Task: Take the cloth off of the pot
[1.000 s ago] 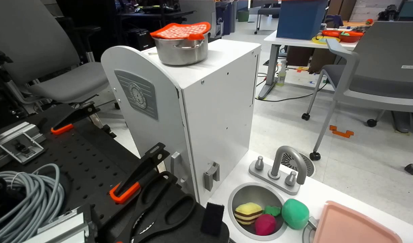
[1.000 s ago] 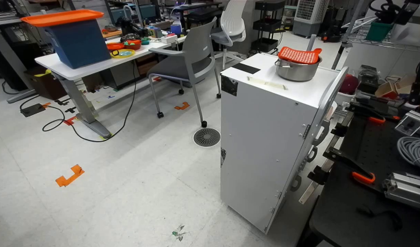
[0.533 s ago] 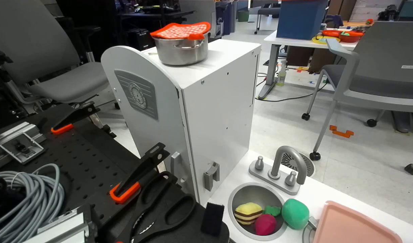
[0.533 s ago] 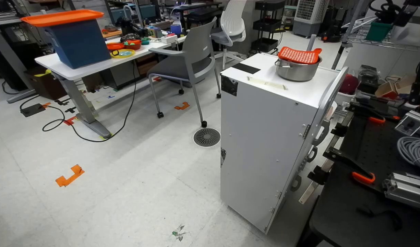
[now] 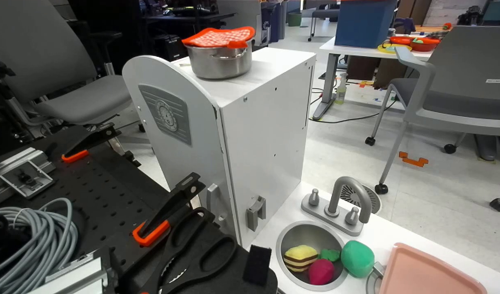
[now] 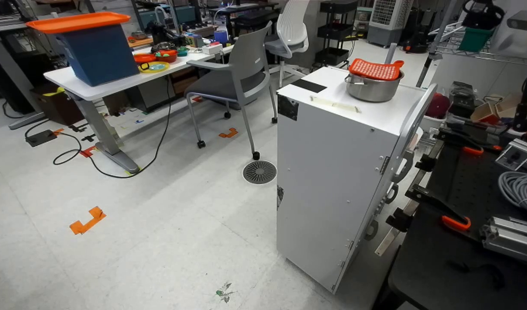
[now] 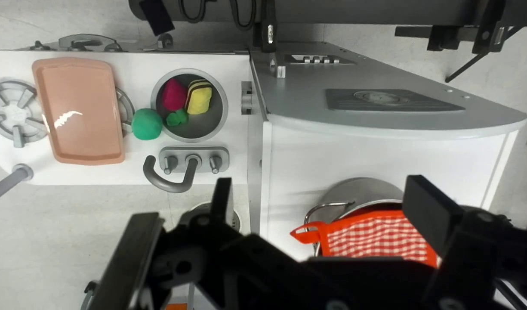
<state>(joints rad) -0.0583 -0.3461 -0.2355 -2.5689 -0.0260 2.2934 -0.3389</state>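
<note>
The orange-red checked cloth [image 5: 219,38] lies over the mouth of the silver-grey pot [image 5: 219,63]. The pot stands on the top of a tall white cabinet. The cloth [image 6: 374,70] and pot [image 6: 372,90] show the same way in an exterior view. In the wrist view, the cloth [image 7: 375,236] has a hanging loop reaching past the rim, over the handle of the pot [image 7: 353,193]. My gripper [image 7: 319,187] is open and empty above the cabinet, its fingers wide apart. One finger and the gripper body hide part of the cloth and pot. The gripper is out of both exterior views.
The white cabinet [image 5: 270,122] has a rounded front panel [image 6: 420,105] rising above its top. Lower beside it are a sink [image 5: 282,245] with toy foods, a faucet [image 5: 343,196] and a pink tray [image 5: 429,273]. A black table [image 6: 452,245] with orange-handled clamps stands in front.
A dark shape at the top right edge of an exterior view has gone from view. The cabinet top looks slightly more shaded. The cloth and pot have not moved.
</note>
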